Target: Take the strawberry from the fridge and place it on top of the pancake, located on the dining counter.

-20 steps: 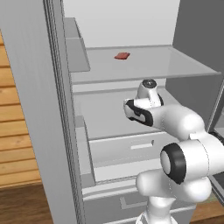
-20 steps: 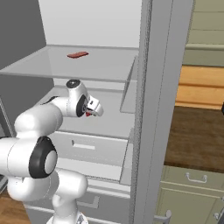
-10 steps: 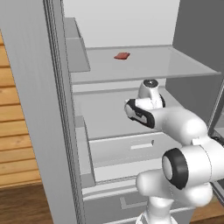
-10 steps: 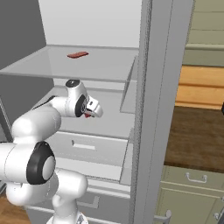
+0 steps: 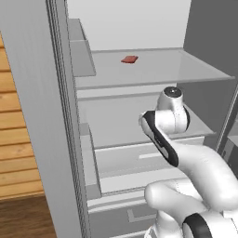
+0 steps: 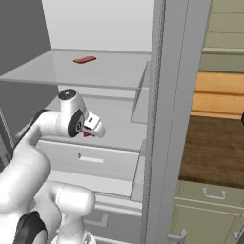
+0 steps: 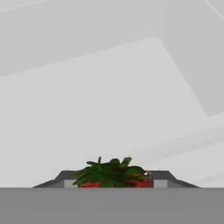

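Note:
The fridge (image 5: 58, 121) stands open, white inside. My gripper (image 7: 113, 182) reaches in over its middle shelf (image 5: 121, 123). The jaws are shut on the strawberry (image 7: 112, 175), whose green leafy top and red flesh sit between the two dark fingertips (image 7: 64, 180) in the hand view. In the right base view a bit of the red strawberry (image 6: 86, 135) peeks out under the hand, at the gripper (image 6: 88, 133). In the left base view the white wrist hides the fingers. The pancake and the dining counter are out of view.
A flat dull red-brown piece (image 5: 129, 59) lies on the upper glass shelf (image 6: 57, 76). A drawer (image 6: 90, 159) sits below the middle shelf. The open fridge door (image 6: 169, 119) stands to the right, with a brown top over olive drawers (image 6: 209, 195) beyond it.
The fingers have closed in on the strawberry. The hand has drawn back toward the front of the middle shelf.

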